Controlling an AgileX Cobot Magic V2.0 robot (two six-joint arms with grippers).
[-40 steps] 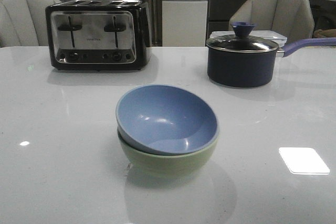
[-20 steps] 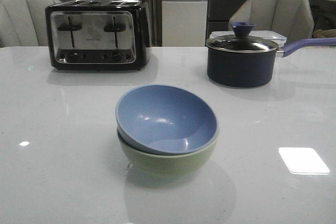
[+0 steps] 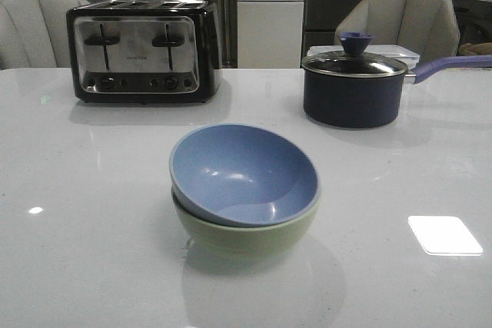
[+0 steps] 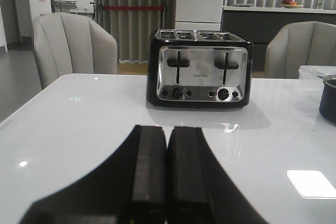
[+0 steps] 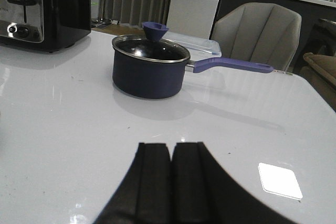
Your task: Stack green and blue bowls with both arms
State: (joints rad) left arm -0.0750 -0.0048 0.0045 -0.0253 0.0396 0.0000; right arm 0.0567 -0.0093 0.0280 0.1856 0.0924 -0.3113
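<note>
The dusty blue bowl (image 3: 244,173) sits tilted inside the pale green bowl (image 3: 246,237) at the middle of the white table (image 3: 77,251) in the front view. Neither arm shows in the front view. My left gripper (image 4: 168,129) shows in the left wrist view, shut and empty, above the table facing the toaster. My right gripper (image 5: 172,146) shows in the right wrist view, shut and empty, above the table facing the saucepan. Neither bowl shows in the wrist views.
A black-and-chrome toaster (image 3: 142,50) stands at the back left, also in the left wrist view (image 4: 200,68). A dark navy lidded saucepan (image 3: 355,86) with a purple handle stands at the back right, also in the right wrist view (image 5: 149,66). Grey chairs stand behind the table.
</note>
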